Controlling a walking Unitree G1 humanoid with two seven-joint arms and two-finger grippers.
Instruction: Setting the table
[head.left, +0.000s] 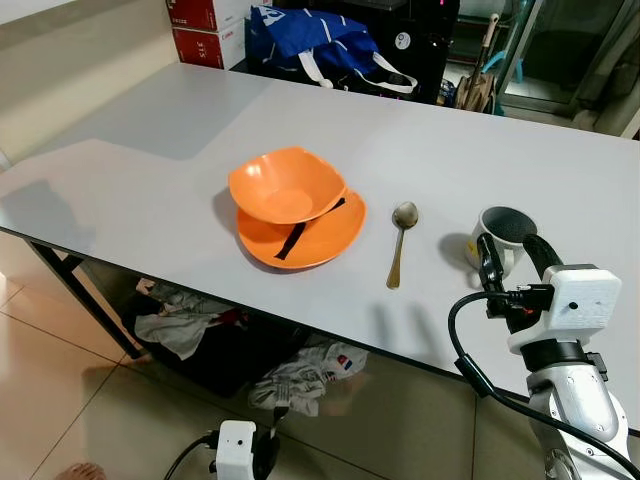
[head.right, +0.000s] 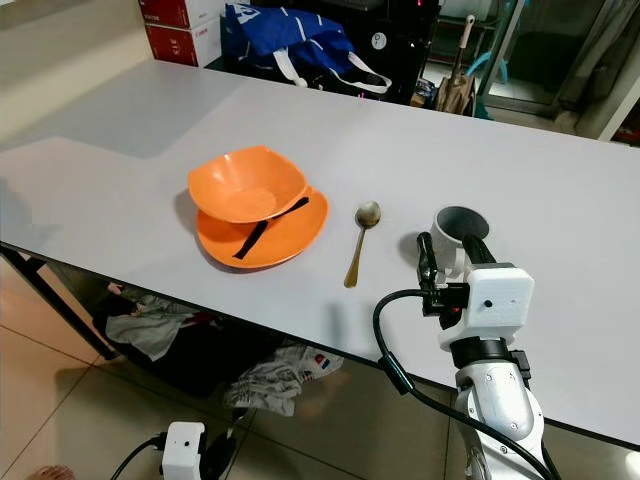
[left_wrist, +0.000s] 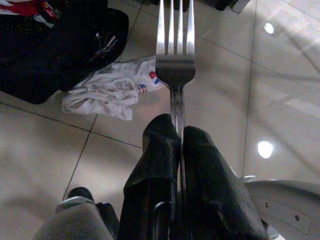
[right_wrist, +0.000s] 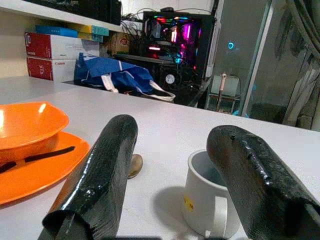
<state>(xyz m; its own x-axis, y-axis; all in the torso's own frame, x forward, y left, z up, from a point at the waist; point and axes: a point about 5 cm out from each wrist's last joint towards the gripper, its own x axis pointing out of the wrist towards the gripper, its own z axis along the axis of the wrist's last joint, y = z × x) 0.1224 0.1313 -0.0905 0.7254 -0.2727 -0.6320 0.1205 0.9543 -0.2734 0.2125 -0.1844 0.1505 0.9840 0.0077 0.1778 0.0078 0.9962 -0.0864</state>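
Observation:
A grey table (head.left: 140, 170) carries an orange bowl (head.left: 285, 185) resting tilted on an orange plate (head.left: 330, 240), with a black strip (head.left: 310, 228) lying on the plate under the bowl. To their right lies a gold spoon (head.left: 400, 245), bowl end away from me. Further right stands a white mug (head.left: 505, 232). My right gripper (head.left: 512, 252) is open just at the near side of the mug, its fingers (right_wrist: 107, 165) level with it and apart from it. Below the table edge my left gripper (left_wrist: 172, 132) is shut on a metal fork (left_wrist: 175, 60), tines pointing away over the floor.
A blue bag (head.left: 320, 45) and red boxes (head.left: 200, 30) stand beyond the table's far edge. Dark clothes (head.left: 190, 325) and a white cloth (head.left: 310, 375) lie on the tiled floor under the table. A person's toes (head.left: 75, 470) show at the lower left.

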